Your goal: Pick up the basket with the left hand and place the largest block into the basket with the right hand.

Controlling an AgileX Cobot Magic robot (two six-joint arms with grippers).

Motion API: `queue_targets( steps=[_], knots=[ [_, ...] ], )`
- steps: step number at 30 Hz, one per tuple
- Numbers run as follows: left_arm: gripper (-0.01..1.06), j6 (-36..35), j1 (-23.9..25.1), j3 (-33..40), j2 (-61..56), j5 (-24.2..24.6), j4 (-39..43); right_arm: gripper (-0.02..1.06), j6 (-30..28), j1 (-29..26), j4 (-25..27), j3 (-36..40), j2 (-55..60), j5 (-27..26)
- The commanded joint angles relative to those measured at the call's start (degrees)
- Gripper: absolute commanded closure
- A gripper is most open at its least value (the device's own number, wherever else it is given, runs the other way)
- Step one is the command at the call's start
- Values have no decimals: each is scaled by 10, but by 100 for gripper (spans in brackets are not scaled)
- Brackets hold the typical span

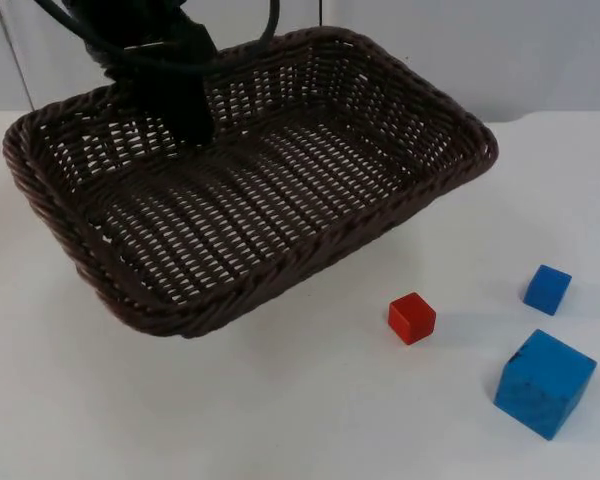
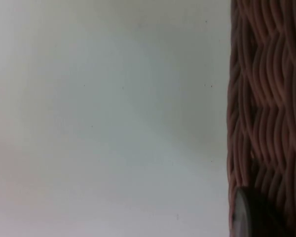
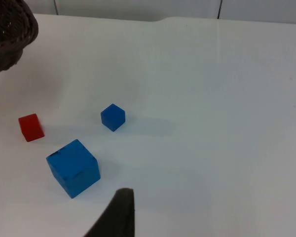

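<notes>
Brown woven wicker makes up the rectangular basket (image 1: 250, 185), which in the top view hangs tilted above the white table top (image 1: 280, 410), its near long rim dipped lower and its shadow falling on the surface beneath. The left gripper (image 1: 185, 110) comes down over the far rim and grips it there, though the black arm hides the fingertips, so exactly how they pinch the weave cannot be made out. To the basket's right, well apart from it, stand three cubes on open table: a small red block (image 1: 412, 318) nearest the basket, a small blue block (image 1: 548, 289) beyond it, and the large blue block (image 1: 545, 383) close to the picture's edge, uncovered and with free room on every side. From the left wrist view, the basket's woven wall (image 2: 266, 113) runs as a blurred vertical band with a dark fingertip (image 2: 249, 217) pressed against it, and pale table beside it. From the right wrist view, the large blue block (image 3: 73, 168) sits nearest the camera, the small blue block (image 3: 112, 117) and small red block (image 3: 30, 127) stand past it, and a corner of the basket (image 3: 10, 34) is cut off by the frame. One black fingertip (image 3: 119, 215) of the right gripper hovers above bare table near the large block; whether its fingers are parted cannot be told.
</notes>
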Motion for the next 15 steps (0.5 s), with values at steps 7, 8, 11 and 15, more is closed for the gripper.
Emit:
queue_targets(
  steps=[7,8,11,15],
  knots=[
    [105,-34,0,10,-34,5,-16,-1,-4,-3,2,3,-2,-1],
    [105,-33,3,25,-46,5,-16,-1,-4,-3,2,3,-2,-1],
    [105,-29,27,69,-71,5,-46,-1,-4,-3,1,3,-2,-1],
    [105,-22,64,109,-90,5,-102,-1,-4,-3,0,3,-2,-1]
  ],
)
